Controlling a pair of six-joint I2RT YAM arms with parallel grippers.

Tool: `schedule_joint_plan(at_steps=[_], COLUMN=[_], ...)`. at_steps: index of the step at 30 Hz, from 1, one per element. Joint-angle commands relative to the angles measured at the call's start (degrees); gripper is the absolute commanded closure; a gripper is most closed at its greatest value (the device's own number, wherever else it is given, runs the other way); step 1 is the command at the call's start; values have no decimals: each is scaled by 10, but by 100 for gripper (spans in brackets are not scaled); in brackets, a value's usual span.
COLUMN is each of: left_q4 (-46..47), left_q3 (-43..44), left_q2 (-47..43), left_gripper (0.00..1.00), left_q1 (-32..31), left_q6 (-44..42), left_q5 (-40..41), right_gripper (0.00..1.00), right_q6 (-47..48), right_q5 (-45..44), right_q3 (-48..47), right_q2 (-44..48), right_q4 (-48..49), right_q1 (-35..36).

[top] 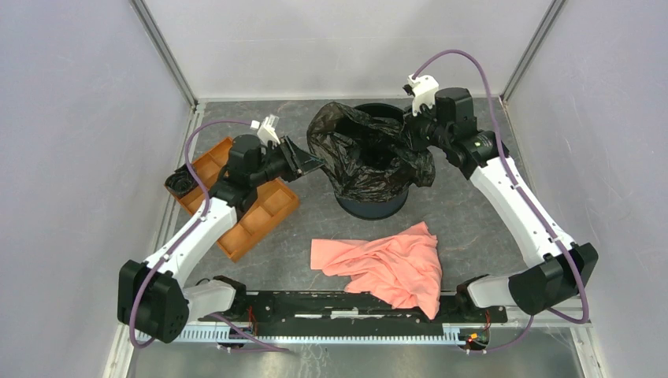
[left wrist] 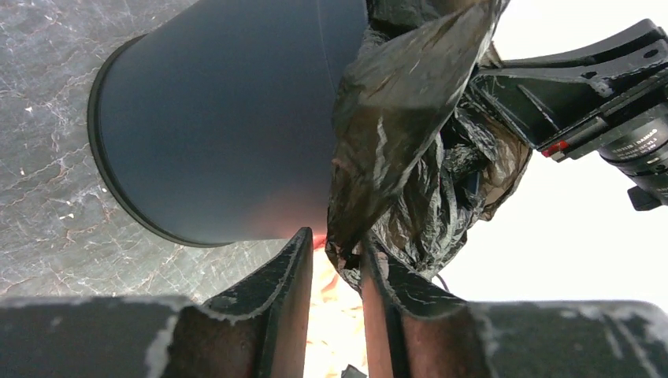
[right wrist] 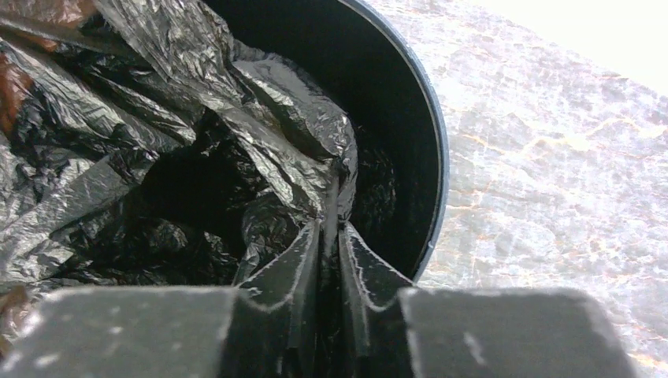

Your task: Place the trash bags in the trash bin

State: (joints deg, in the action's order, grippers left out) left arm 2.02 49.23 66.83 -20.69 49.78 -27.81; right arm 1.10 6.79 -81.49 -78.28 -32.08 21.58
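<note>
Pinching a wrinkled edge of the trash bags [left wrist: 394, 142] between the left jaws, set narrow, catching the film right at the tips. Holding that glossy black film up just ahead of the left jaws, draping it against the dark navy side of the trash bin [left wrist: 220, 134] straight beyond the tips.

Clamping the right jaws almost together on another fold of the trash bags, at the rim on the opposite side of the trash bin. Looking past the right jaws at crumpled film spreading ahead and to the left, dipping into the black inside, with the rim curving off to the right.

Stretching the trash bags between the two pairs of jaws across the open mouth, part of the film sagging inside and part spilling over the outer wall. Standing the trash bin upright on the grey tabletop [top: 473, 213], between both jaws.

Leaving a salmon-pink cloth [top: 386, 264] rumpled on the tabletop, back toward the arm bases and apart from the trash bin. Reaching the left arm over an orange tray [top: 252, 216] behind the left jaws.
</note>
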Motion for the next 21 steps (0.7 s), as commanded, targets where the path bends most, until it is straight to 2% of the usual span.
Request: schedule_joint_plan(at_steps=[1, 3, 10, 14, 21], left_q4=[42, 40, 22, 24, 36], left_q3=[3, 9, 55, 73, 94], left_q2=[13, 18, 72, 100, 164], left_gripper=[68, 76, 95, 98, 98], left_q1=[3, 2, 5, 7, 9], left_q6=[-14, -17, -39, -45, -52], left_q5=[-20, -13, 19, 46, 52], right_gripper=[93, 100, 100, 99, 96], right_q6=[-7, -10, -47, -55, -80], right_q5=[-15, -60, -52, -18, 26], right_q3=[-12, 2, -29, -23, 44], right_q2=[17, 27, -25, -60, -95], right_q4=[31, 58, 109, 164, 242], right_q1=[-2, -5, -55, -84, -124])
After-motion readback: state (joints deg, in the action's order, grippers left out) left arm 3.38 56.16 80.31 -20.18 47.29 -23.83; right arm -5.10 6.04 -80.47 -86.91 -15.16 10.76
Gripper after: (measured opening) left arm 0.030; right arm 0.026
